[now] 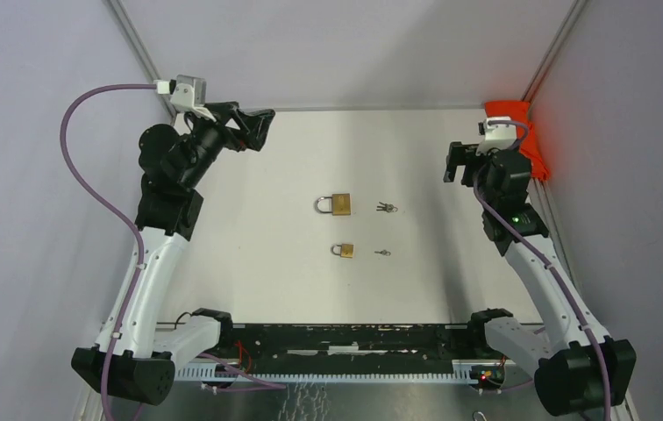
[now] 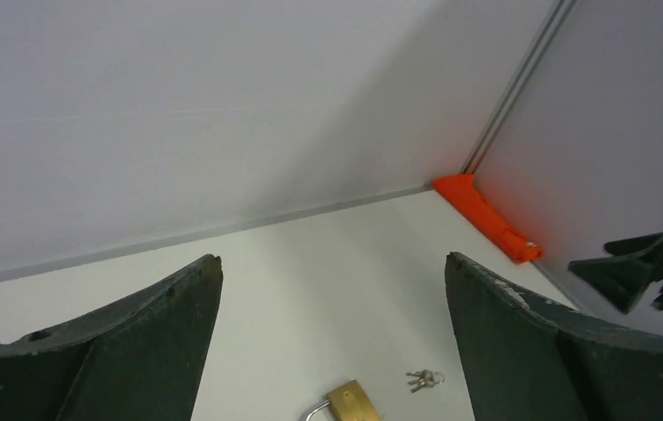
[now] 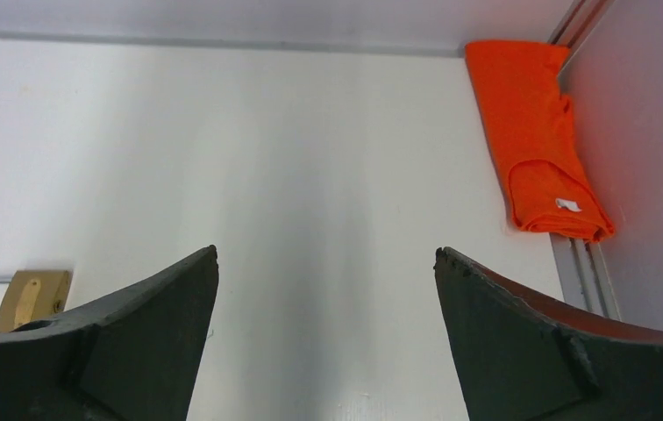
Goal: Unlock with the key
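Near row, mid-table (image 1: 293,281): small padlock (image 1: 343,251), flat, shackle to the left. Just right of it, close but not touching: small key (image 1: 383,253). One row beyond, same layout: big padlock (image 1: 338,204), shackle also to the left, with key bunch (image 1: 387,208) near its right side, apart from it. Farther back and out at the sides, well clear of locks and keys: both grippers. At far left, above the table: left gripper (image 1: 262,128), tilted in toward the centre. Stands wide open, grips nothing. At far right: right gripper (image 1: 455,163). Hovers with jaws spread just as wide, likewise empty. Past it, in the far right corner: folded orange cloth (image 1: 534,153), lying along the wall.
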